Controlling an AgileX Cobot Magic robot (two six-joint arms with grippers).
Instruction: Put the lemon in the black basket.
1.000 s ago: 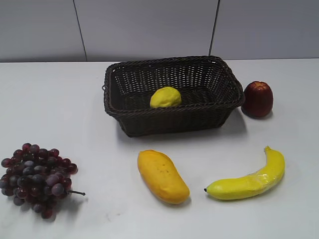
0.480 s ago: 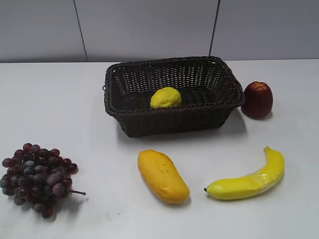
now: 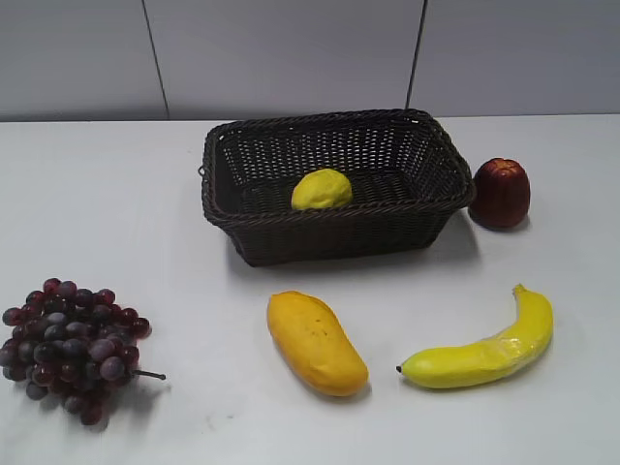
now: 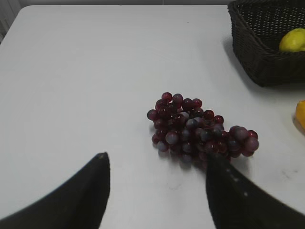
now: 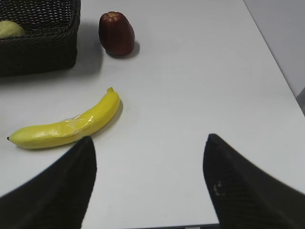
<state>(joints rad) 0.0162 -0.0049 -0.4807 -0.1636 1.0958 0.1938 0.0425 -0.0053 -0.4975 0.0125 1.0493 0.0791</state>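
Note:
The yellow-green lemon point(image 3: 322, 189) lies inside the black basket point(image 3: 291, 232) at the back middle of the white table. It also shows in the left wrist view point(image 4: 293, 40) and, partly, in the right wrist view point(image 5: 9, 29), within the basket point(image 4: 257, 67) point(image 5: 43, 50). My left gripper point(image 4: 155, 160) is open and empty, well above the table in front of the grapes. My right gripper point(image 5: 148, 143) is open and empty near the table's front right edge. Neither gripper shows in the exterior view.
A bunch of dark red grapes point(image 3: 70, 349) point(image 4: 200, 129) lies front left. An orange-yellow mango point(image 3: 316, 342) and a banana point(image 3: 484, 347) point(image 5: 66, 126) lie in front of the basket. A dark red fruit point(image 3: 501, 192) point(image 5: 116, 33) stands right of the basket.

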